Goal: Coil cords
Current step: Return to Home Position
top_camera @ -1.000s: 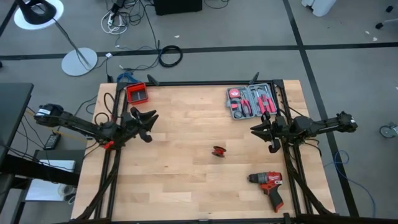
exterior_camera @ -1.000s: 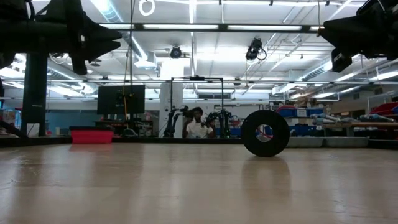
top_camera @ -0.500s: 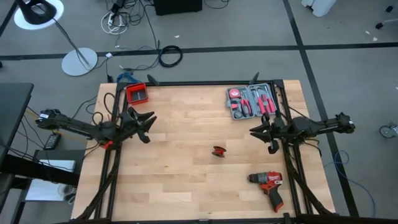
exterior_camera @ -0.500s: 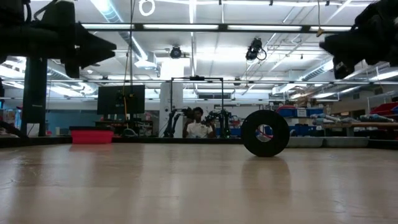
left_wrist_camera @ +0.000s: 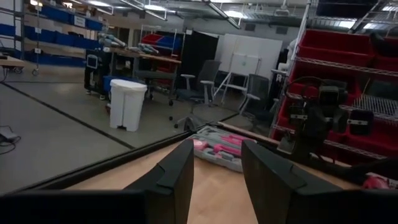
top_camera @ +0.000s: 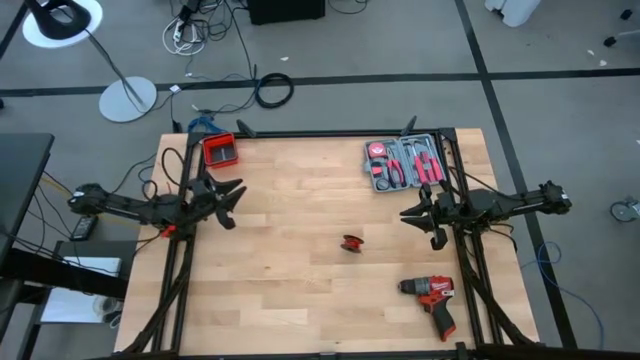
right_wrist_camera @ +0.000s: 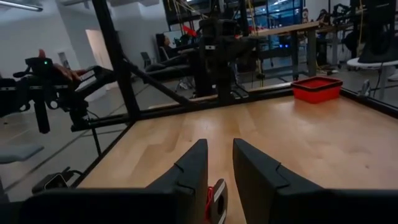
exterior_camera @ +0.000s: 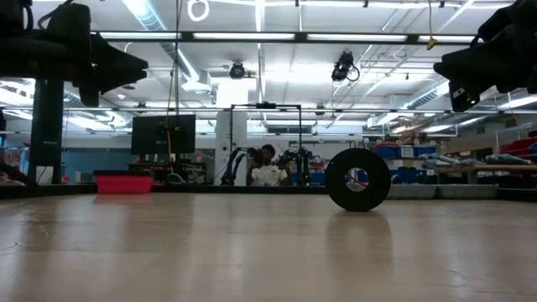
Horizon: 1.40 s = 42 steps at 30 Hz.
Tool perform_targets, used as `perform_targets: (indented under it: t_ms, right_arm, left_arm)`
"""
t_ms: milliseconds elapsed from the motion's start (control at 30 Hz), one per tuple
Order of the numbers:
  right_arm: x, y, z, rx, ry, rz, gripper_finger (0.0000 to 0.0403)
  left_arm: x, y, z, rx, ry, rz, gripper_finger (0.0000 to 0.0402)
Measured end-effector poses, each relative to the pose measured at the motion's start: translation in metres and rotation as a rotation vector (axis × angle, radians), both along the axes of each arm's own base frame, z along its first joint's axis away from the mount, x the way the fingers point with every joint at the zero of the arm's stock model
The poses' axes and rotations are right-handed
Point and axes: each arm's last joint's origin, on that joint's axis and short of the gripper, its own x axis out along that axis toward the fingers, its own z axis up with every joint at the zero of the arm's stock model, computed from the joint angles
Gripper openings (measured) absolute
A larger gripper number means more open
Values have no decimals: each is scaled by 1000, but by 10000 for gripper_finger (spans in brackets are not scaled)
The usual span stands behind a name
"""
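The cords [top_camera: 351, 243] are a small spool of red wire with black end discs resting on the wooden table a little right of its middle. In the low view the spool [exterior_camera: 358, 179] shows as a black ring standing on its edge. In the right wrist view it [right_wrist_camera: 214, 194] lies low between the fingers, some way off. My left gripper [top_camera: 236, 200] hovers open near the table's left edge, well left of the cords. My right gripper [top_camera: 412, 215] hovers near the right edge with a narrow gap between its fingers, nothing in them. Both point inward, roughly level.
A red drill [top_camera: 433, 297] lies at the near right. An open grey tool case [top_camera: 403, 165] sits at the far right and a red bin [top_camera: 220, 150] at the far left corner. Black frame rails run along both side edges. Bare wood surrounds the cords.
My left gripper has drawn back a little toward the table's left edge and sunk slightly, still open. My right gripper has tipped down a little. The cords have not moved.
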Motion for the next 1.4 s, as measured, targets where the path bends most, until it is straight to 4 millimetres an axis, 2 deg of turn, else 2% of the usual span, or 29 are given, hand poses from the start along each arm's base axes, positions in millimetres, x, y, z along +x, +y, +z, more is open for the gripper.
perform_targets:
  t_ms: [300,633,933,1400]
  right_arm:
    - [0,0,0,-1,2,2,77]
    - [1,-6,-1,-4,9,-35,77]
    - [1,-24,-2,-4,16,-189,77]
    - [-1,-33,-2,-4,17,-280,77]
  left_arm:
    - [-7,2,-14,31,140,0,138]
    - [-9,2,-12,24,109,3,138]
    - [-9,2,-12,24,110,3,138]
    - [-9,2,-13,24,111,3,138]
